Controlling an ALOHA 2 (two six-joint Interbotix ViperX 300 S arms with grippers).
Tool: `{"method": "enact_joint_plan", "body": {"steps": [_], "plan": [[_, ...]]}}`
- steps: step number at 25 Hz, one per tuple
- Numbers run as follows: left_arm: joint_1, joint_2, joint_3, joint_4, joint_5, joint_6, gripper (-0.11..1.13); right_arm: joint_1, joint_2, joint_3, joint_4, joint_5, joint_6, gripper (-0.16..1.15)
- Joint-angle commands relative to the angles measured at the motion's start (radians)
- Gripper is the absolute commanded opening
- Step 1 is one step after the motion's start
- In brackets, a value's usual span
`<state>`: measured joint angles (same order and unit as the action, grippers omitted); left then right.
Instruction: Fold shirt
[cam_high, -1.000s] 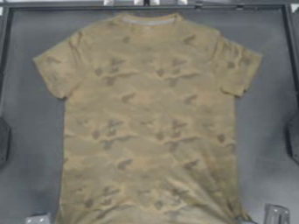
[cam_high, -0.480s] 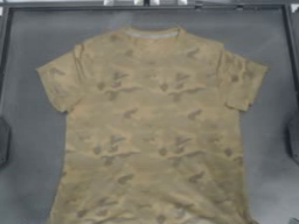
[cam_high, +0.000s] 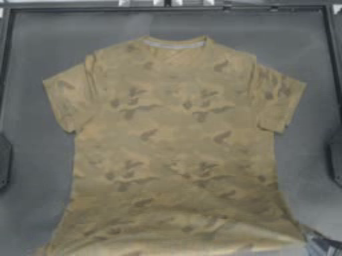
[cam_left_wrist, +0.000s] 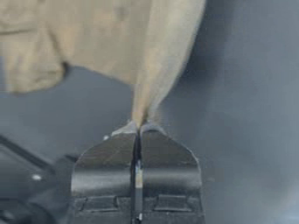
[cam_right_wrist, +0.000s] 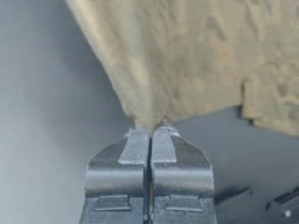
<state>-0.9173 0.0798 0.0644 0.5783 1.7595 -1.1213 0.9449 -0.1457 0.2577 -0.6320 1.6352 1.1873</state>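
Dark table (cam_high: 40, 50) is carrying the shirt (cam_high: 174, 150), lying flat with its collar toward the far edge and its hem at the near edge. Left pincer (cam_left_wrist: 139, 127) and right pincer (cam_right_wrist: 149, 129) are each clamping a hem corner.

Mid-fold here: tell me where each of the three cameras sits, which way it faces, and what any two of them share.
Top view: overhead, looking straight down on the spread shirt; right gripper barely shows at the bottom corner.
Left wrist view: on the left arm, looking along the left gripper, shut on a shirt edge.
Right wrist view: on the right arm, looking along its jaws, likewise pinching fabric.
Shared: all three show the shirt on the dark table.
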Motion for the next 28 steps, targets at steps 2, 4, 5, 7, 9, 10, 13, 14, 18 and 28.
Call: {"method": "enact_joint_plan", "body": {"steps": [2, 4, 5, 7, 9, 10, 13, 14, 18, 28], "plan": [[0.052, -0.153, 0.035, 0.031, 0.009, 0.043, 0.06, -0.051, -0.081, 0.015, -0.021, 0.006, -0.077, 0.08], [0.075, -0.189, 0.064, 0.043, 0.011, 0.066, 0.06, -0.091, -0.1, 0.026, -0.02, 0.003, -0.118, 0.08], [0.087, -0.204, 0.077, 0.046, 0.011, 0.08, 0.06, -0.112, -0.11, 0.032, -0.023, 0.0, -0.149, 0.08], [0.114, -0.238, 0.109, 0.052, 0.011, 0.101, 0.06, -0.143, -0.129, 0.043, -0.032, -0.002, -0.189, 0.08], [0.144, -0.281, 0.143, 0.057, 0.009, 0.115, 0.06, -0.176, -0.146, 0.049, -0.035, 0.0, -0.215, 0.08], [0.156, -0.301, 0.161, 0.066, 0.009, 0.12, 0.06, -0.196, -0.152, 0.052, -0.043, 0.012, -0.216, 0.08], [0.195, -0.364, 0.216, 0.095, 0.002, 0.147, 0.06, -0.25, -0.181, 0.081, -0.064, 0.044, -0.236, 0.07], [0.212, -0.382, 0.233, 0.1, -0.003, 0.16, 0.06, -0.267, -0.195, 0.092, -0.063, 0.038, -0.247, 0.07], [0.308, -0.451, 0.298, 0.107, -0.064, 0.224, 0.06, -0.357, -0.258, 0.141, -0.063, -0.012, -0.278, 0.07], [0.65, -0.644, 0.463, 0.135, -0.383, 0.387, 0.06, -0.701, -0.379, 0.273, -0.038, -0.216, -0.451, 0.07]]}}
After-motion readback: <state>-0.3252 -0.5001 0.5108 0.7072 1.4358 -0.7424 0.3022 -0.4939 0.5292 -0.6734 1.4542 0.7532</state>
